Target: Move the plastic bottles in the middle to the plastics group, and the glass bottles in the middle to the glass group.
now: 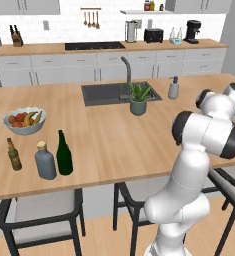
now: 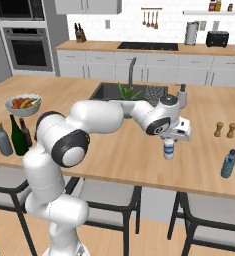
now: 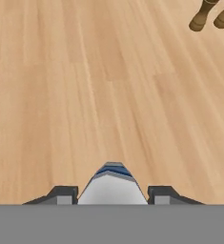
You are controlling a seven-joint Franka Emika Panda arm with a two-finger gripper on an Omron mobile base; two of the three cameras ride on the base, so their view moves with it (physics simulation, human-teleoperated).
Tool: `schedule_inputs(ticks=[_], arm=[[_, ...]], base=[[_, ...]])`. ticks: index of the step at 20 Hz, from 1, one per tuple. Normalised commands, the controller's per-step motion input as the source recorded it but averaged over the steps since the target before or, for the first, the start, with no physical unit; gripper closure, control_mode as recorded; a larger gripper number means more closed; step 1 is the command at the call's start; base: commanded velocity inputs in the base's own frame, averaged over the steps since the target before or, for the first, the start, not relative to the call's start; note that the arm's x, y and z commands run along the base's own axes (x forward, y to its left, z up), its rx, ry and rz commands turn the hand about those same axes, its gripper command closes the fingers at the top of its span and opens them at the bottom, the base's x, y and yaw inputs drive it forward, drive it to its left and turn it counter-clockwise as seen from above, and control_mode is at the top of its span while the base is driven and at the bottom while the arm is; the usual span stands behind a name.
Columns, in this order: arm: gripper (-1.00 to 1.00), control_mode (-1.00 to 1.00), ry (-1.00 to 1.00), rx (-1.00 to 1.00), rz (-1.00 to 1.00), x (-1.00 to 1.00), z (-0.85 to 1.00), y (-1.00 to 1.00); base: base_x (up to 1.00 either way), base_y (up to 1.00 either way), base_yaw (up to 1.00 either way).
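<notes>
The small clear water bottle [image 2: 169, 149] with a white cap and blue label hangs upright in the gripper [image 2: 169, 145], which is closed around its upper part, above the wooden counter [image 2: 124, 155] toward the near edge; whether its base touches the wood cannot be told. In the hand view the bottle's white cap [image 3: 112, 190] and a strip of blue label sit between the two dark fingertips [image 3: 61, 194], with bare wood grain beyond. A second, blue-tinted plastic bottle [image 2: 228, 163] stands near the counter's right front corner, well apart from the held one, and two small brown shakers [image 2: 225, 130] stand just beyond it. At the left front of the counter the squat grey-blue bottle [image 1: 45, 160] with a tan cap stands just beside the taller dark green wine bottle [image 1: 64, 153], with a slim brown bottle [image 1: 14, 155] a little to their left. Behind them is a bowl of fruit [image 1: 24, 120]. Farther back, a potted plant [image 1: 138, 98] stands at the front edge of the dark sink [image 1: 105, 93], and a grey pump dispenser [image 1: 174, 88] stands to its right
</notes>
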Motion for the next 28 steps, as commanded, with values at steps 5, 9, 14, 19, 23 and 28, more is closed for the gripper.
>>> schedule_inputs(ticks=[5, 9, 14, 19, 23, 28], arm=[[1.00, -1.00, 0.00, 0.00, -0.07, 0.01, 0.00, -0.64], [1.00, -1.00, 0.00, 0.00, -0.09, 0.05, 0.00, -0.60], [1.00, -1.00, 0.00, -0.04, -0.17, 0.02, -0.10, -0.43], [1.00, -1.00, 0.07, -0.03, -0.21, 0.06, -0.13, -0.63], [1.00, -1.00, 0.08, 0.00, -0.23, 0.02, -0.20, -0.17], [1.00, -1.00, 0.02, 0.00, -0.29, 0.21, -0.26, -0.25]], base=[[0.00, 0.00, 0.00], [0.00, 0.00, 0.00], [0.00, 0.00, 0.00], [0.00, 0.00, 0.00], [0.00, 0.00, 0.00], [0.00, 0.00, 0.00]])
